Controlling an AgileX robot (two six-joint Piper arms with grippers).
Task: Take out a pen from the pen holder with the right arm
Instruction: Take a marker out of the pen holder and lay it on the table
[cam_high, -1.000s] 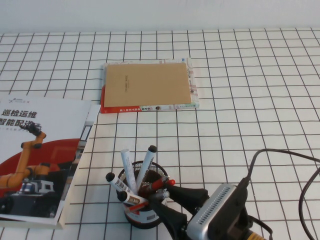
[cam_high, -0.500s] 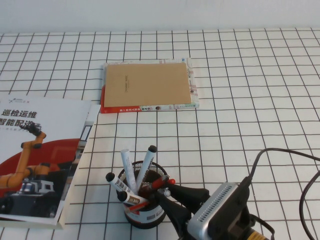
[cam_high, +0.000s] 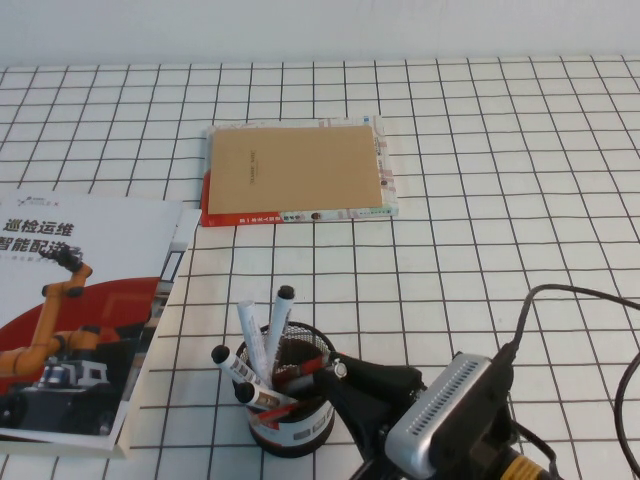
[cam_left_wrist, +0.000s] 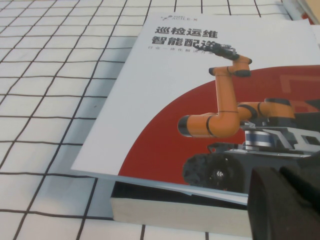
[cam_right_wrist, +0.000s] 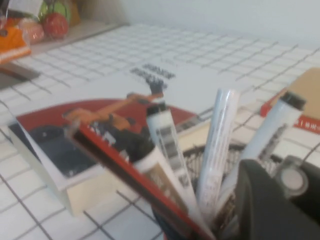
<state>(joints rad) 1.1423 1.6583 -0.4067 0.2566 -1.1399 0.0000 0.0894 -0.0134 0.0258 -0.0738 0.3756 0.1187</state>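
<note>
The black mesh pen holder (cam_high: 292, 415) stands on the white, grid-lined table (cam_high: 500, 200), close to the robot's side. Several white marker pens (cam_high: 277, 330) with black caps lean out of it. The right gripper (cam_high: 336, 384) is at the holder's right rim, its dark nose pushed in against the mesh and right among the pens. From where I stand I cannot tell whether it is clenched on one or released, since the pens and its own body hide the grip. Just to the holder's left lies a thick manual (cam_high: 70, 300) with an orange robot arm on its cover. The left gripper (cam_left_wrist: 285, 202) hangs over that manual's near edge, and I cannot tell its state either. Well beyond the holder a brown-covered book (cam_high: 295, 170) lies flat.
</note>
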